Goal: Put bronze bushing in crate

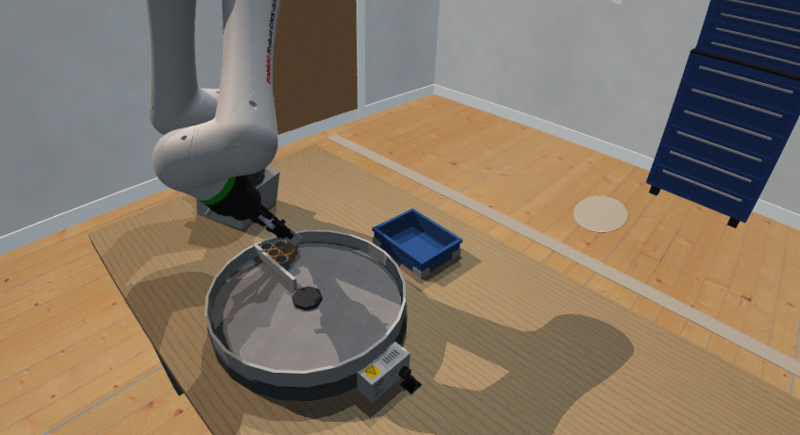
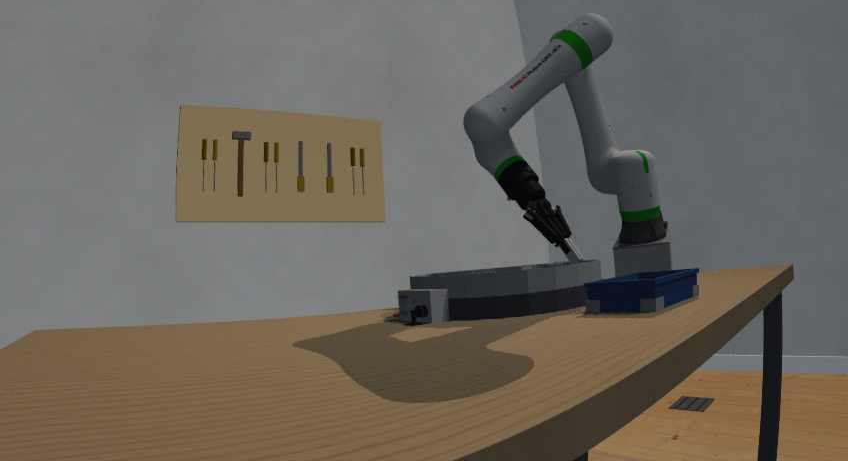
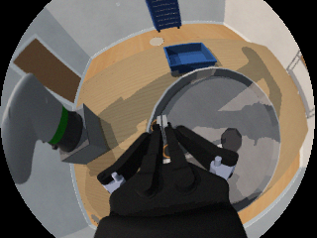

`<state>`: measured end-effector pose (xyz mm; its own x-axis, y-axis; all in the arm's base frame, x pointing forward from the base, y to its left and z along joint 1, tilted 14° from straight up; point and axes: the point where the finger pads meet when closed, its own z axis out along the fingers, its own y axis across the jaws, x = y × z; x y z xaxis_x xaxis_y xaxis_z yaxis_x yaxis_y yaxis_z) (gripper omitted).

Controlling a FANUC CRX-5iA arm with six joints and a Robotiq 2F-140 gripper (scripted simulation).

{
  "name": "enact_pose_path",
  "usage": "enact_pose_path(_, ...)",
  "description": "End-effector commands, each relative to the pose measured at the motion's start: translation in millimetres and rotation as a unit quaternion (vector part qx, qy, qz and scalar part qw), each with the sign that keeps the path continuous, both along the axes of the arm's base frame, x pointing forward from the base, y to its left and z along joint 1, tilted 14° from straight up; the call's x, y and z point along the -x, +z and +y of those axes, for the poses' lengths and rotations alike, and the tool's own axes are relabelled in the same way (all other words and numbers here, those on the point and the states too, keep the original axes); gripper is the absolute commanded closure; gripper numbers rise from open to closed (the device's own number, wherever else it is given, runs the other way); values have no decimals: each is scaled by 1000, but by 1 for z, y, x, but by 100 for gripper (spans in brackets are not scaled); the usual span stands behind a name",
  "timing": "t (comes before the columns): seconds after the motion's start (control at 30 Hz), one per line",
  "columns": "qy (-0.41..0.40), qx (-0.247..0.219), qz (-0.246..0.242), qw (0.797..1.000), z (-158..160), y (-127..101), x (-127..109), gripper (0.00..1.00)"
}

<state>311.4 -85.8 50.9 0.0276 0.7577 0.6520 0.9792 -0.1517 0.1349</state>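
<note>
The grey turning table (image 1: 306, 307) holds several ring-shaped bushings (image 1: 279, 250), some bronze and some dark, packed in a pocket at its far rim beside a grey bar (image 1: 278, 269). My gripper (image 1: 291, 238) reaches down at a slant into that pocket, with its fingertips at the right-hand bronze bushing. The fingers are almost together, shut on the thin wall of a bronze bushing that still sits low in the pocket. In the wrist view the fingertips (image 3: 162, 125) meet over the table's rim. The blue crate (image 1: 416, 241) stands empty to the right of the table; it also shows in the wrist view (image 3: 190, 56).
A dark hub (image 1: 307, 297) sits at the table's centre. A grey control box (image 1: 381, 372) juts from its near side. The arm's base block (image 2: 641, 257) stands behind the table. The raised rim lies between the pocket and the crate (image 2: 641, 289).
</note>
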Motion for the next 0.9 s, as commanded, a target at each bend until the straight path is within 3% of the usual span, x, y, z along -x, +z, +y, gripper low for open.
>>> enact_pose_path(0.0, 22, -27, -48, 998, 0, -1, 1, 100)
enact_pose_path(0.5, 22, -27, -48, 998, 0, 0, 1, 100)
enact_pose_path(0.87, 22, -27, -48, 998, -2, 31, 9, 100)
